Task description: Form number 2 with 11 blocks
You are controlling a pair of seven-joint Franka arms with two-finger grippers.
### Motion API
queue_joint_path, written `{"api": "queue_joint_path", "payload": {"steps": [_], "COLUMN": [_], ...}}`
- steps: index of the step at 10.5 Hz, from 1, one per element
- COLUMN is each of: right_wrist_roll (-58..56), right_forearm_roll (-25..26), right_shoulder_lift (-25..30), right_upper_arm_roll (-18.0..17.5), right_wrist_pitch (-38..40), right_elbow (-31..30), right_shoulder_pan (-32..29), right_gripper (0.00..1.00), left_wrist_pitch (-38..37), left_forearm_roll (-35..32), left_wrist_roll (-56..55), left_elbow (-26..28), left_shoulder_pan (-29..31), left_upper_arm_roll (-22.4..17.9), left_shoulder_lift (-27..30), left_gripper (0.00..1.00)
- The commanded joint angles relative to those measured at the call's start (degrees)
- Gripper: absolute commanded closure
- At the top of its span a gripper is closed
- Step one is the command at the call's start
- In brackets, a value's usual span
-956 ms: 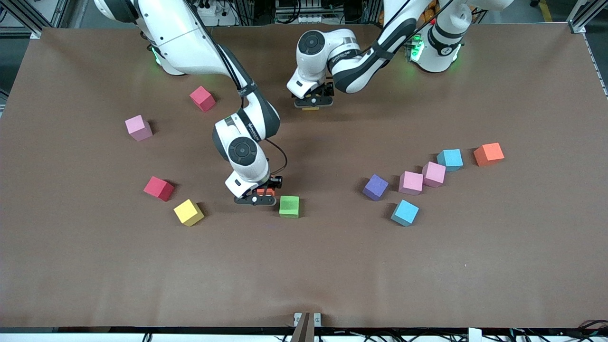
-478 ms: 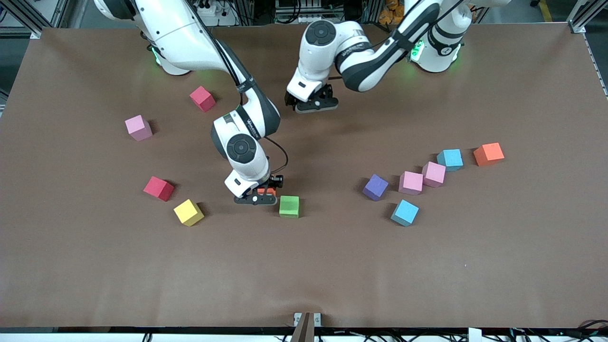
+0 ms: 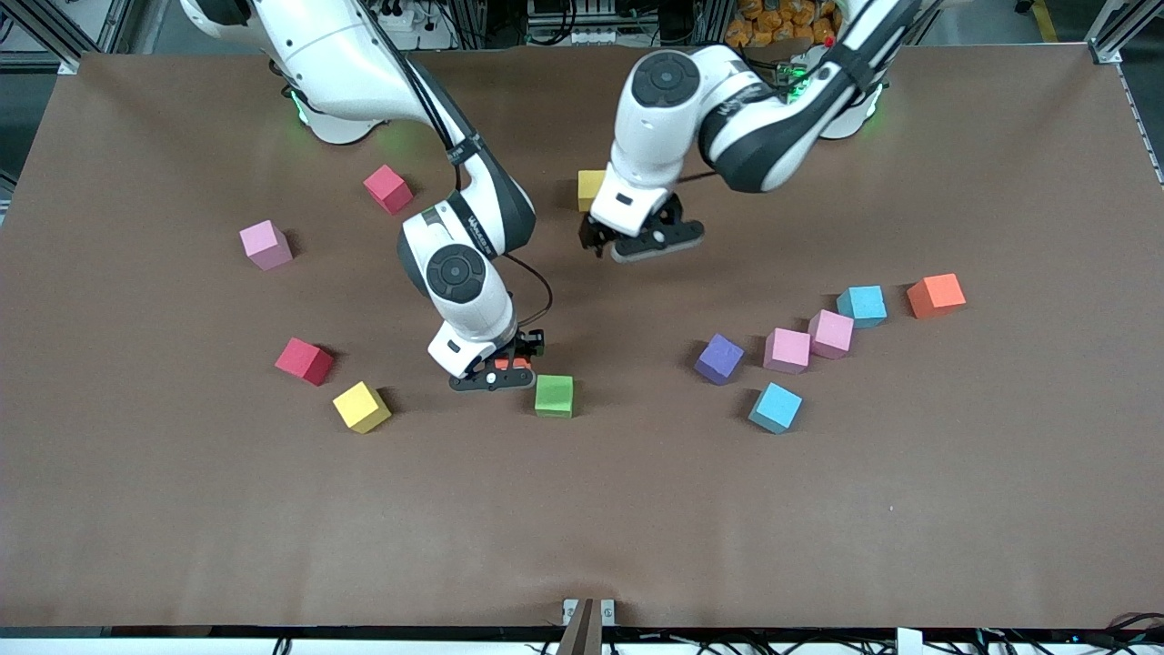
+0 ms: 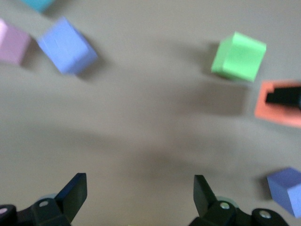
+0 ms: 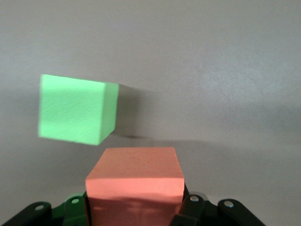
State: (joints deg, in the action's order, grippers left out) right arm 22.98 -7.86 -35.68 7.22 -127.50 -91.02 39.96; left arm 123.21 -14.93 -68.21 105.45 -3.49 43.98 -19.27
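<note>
My right gripper [image 3: 497,374] [image 5: 134,207] is shut on an orange block [image 3: 509,365] [image 5: 135,181], lifted above the table and close beside a green block [image 3: 554,396] [image 5: 75,115]. My left gripper [image 3: 641,241] [image 4: 136,197] hangs open and holds nothing, above bare table near the middle. A yellow block [image 3: 590,189] sits on the table by the left arm's wrist, partly hidden by it. The left wrist view shows the green block [image 4: 238,56], the held orange block [image 4: 277,106] and a purple block [image 4: 67,45]. No number 2 shows.
Toward the right arm's end lie a red block [image 3: 388,188], a pink one [image 3: 265,245], another red [image 3: 305,360] and a yellow [image 3: 361,407]. Toward the left arm's end lie purple [image 3: 719,357], pink [image 3: 787,350] [image 3: 830,333], light blue [image 3: 861,306] [image 3: 775,407] and orange [image 3: 936,295] blocks.
My left gripper has risen off the yellow block and swung toward the left arm's end, leaving the block uncovered on the table. My right gripper has risen, lifting the orange block.
</note>
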Motion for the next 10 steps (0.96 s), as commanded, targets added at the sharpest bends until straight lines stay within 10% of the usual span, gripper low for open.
{"api": "queue_joint_path", "payload": {"steps": [1,10], "right_wrist_roll": [-4.6,-23.0], "right_forearm_roll": [-0.9,-0.4], "right_shoulder_lift": [5.4,8.9], "right_upper_arm_roll": [-1.2,-2.0], "right_wrist_pitch": [6.7,11.6], "right_elbow": [0.1,-0.7], "right_shoulder_pan": [0.9,15.1], "right_gripper": [1.00,1.00], "left_wrist_pitch": [-2.7,-5.7], "left_forearm_roll": [2.2,10.6], "left_wrist_roll": [7.8,23.5], "left_elbow": [-2.8,-4.0], "left_shoulder_pan": [-0.3,0.9], "left_upper_arm_roll": [-5.3,-22.3], "left_shoulder_lift": [-0.9,-5.4], "left_gripper": [0.00,0.00]}}
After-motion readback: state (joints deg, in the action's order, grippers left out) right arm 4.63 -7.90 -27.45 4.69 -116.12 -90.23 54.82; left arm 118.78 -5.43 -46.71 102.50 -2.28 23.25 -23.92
